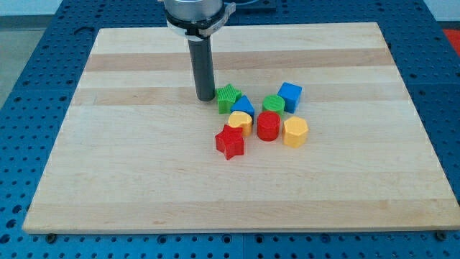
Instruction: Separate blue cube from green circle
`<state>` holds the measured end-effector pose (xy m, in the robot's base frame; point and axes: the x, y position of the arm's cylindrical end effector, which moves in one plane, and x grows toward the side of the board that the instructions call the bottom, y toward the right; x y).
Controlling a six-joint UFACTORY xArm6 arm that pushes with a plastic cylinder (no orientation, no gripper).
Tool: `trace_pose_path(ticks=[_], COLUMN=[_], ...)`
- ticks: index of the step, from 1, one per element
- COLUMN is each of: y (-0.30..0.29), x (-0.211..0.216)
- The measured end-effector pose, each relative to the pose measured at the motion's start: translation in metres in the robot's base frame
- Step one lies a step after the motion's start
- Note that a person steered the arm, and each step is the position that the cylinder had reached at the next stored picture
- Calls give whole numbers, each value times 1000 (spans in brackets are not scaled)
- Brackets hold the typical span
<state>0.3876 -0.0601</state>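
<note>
The blue cube (pixel 290 96) sits on the wooden board at the right end of the cluster. The green circle (pixel 273 105) lies just left of it and touches it or nearly so. My tip (pixel 205 98) rests on the board at the cluster's left edge, right beside the green star (pixel 228 98). It is well left of the blue cube and the green circle.
A blue triangle-like block (pixel 243 106), a yellow block (pixel 241 122), a red star (pixel 230 142), a red cylinder (pixel 268 126) and a yellow hexagon (pixel 295 132) fill the cluster below. The wooden board (pixel 129 158) lies on a blue perforated table.
</note>
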Motion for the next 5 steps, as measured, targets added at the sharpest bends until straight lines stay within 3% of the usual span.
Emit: trace_pose_path(ticks=[2, 4, 5], y=[9, 149, 203], x=[-31, -50, -35])
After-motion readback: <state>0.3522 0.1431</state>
